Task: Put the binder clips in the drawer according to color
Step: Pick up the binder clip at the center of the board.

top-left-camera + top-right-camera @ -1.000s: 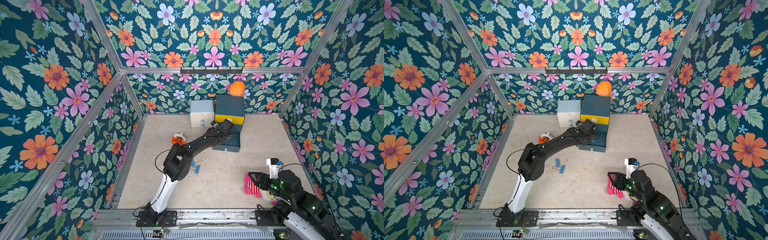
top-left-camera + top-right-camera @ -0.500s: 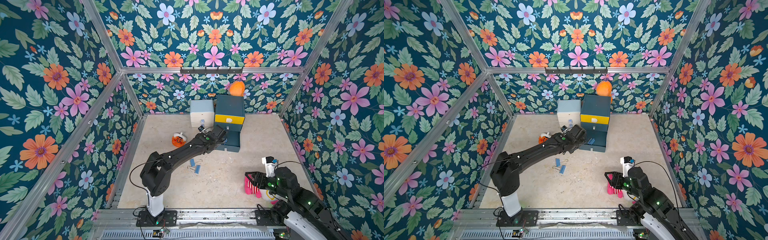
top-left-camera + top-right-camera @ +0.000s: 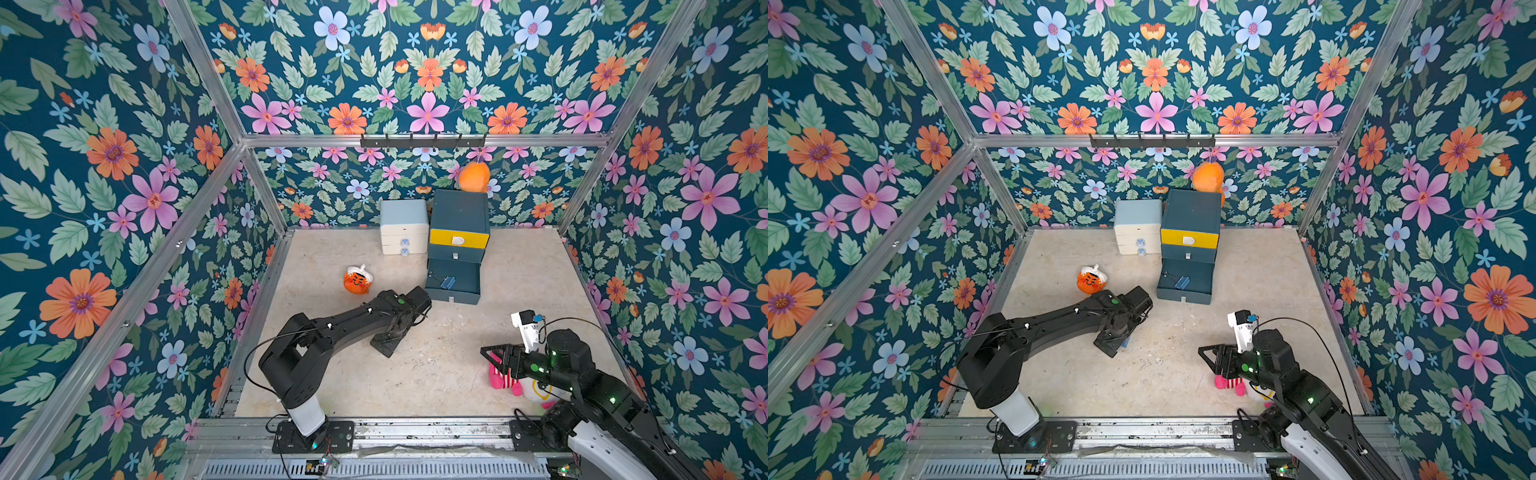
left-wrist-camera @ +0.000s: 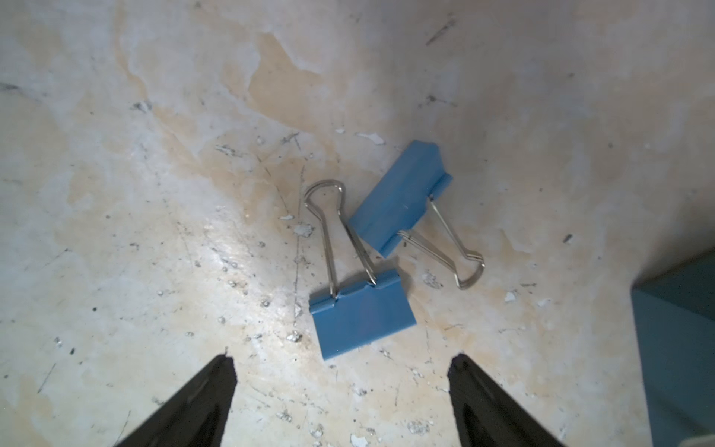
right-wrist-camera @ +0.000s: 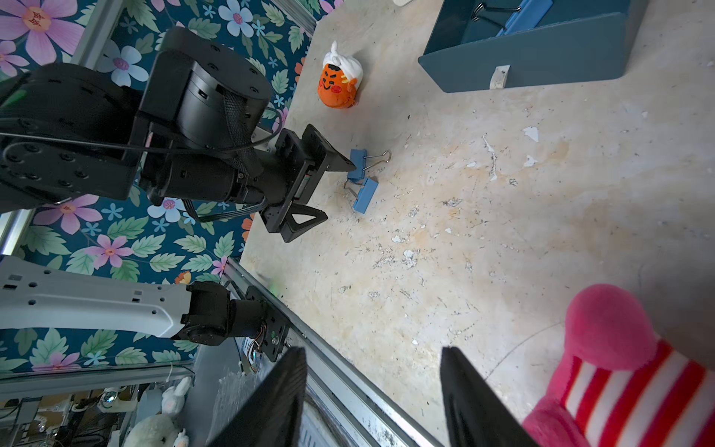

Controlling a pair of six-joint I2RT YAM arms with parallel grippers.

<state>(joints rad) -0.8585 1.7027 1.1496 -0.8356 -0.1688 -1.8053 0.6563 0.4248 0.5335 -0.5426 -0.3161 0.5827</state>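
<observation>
Two blue binder clips (image 4: 361, 317) (image 4: 400, 197) lie side by side on the floor, handles pointing different ways. My left gripper (image 4: 342, 360) hangs just above them, open, with the nearer clip just ahead of its fingertips and nothing between them. The right wrist view shows the same clips (image 5: 356, 162) (image 5: 365, 195) at that gripper (image 5: 339, 192). In both top views the gripper (image 3: 384, 347) (image 3: 1115, 345) hides them. The dark drawer cabinet (image 3: 459, 216) has its bottom drawer (image 3: 465, 286) pulled out, with a blue clip (image 3: 447, 282) inside. My right gripper (image 3: 492, 357) (image 5: 371, 350) stays open and empty at the front right.
A white and pale-blue drawer unit (image 3: 404, 226) stands left of the cabinet. An orange plush (image 3: 473, 176) hangs above the cabinet. An orange figure toy (image 3: 357, 280) stands left of the open drawer. A pink striped plush (image 3: 505, 374) lies under my right arm.
My left arm has pulled back from the open drawer and come down over the two blue clips on the floor, its jaws spreading wider. The right arm has shifted only slightly.
</observation>
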